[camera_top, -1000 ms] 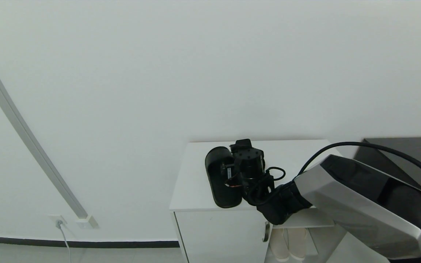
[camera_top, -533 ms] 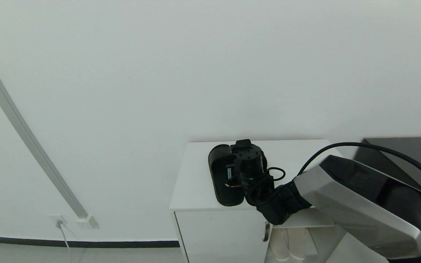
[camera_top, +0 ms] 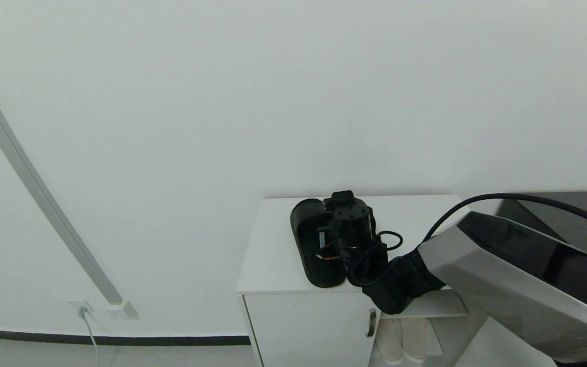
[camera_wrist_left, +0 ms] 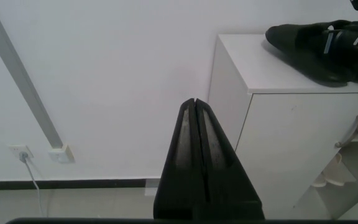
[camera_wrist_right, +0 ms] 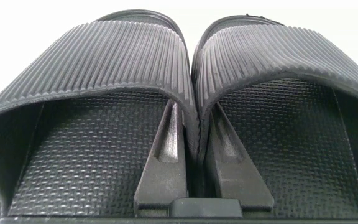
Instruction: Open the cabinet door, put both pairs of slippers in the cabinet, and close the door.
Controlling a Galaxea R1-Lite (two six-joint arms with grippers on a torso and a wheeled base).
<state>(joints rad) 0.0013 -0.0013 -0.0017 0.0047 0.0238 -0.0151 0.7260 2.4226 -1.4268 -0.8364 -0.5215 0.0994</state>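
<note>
Has the right arm [camera_top: 502,285] stretched from beyond the front right corner of the white cabinet [camera_top: 273,265] up and across its top, wrist bent in over the left half. Clenches the right gripper [camera_wrist_right: 197,158] on the black slippers [camera_top: 314,255]: one finger [camera_wrist_right: 163,162] slid under each strap, the two inner strap walls pinched together between them. Finds the pair side by side, soles down, on the left half of the cabinet top, long axis running from the back edge to the front edge and leaning a little toward the front right corner, near end just short of the front edge. Cannot tell toe from heel in the head view.

Holds the left gripper [camera_wrist_left: 195,143] low, off the cabinet's left side and well apart from it, fingers pressed flat together on nothing, aimed at the wall [camera_wrist_left: 104,93] beside the cabinet.

Shows a shut door [camera_top: 303,326] on the left of the cabinet front, handle [camera_top: 371,322] at its right edge, and right of it an open compartment with beige slippers [camera_top: 400,339] side by side on a low shelf, long axis front to back
</note>
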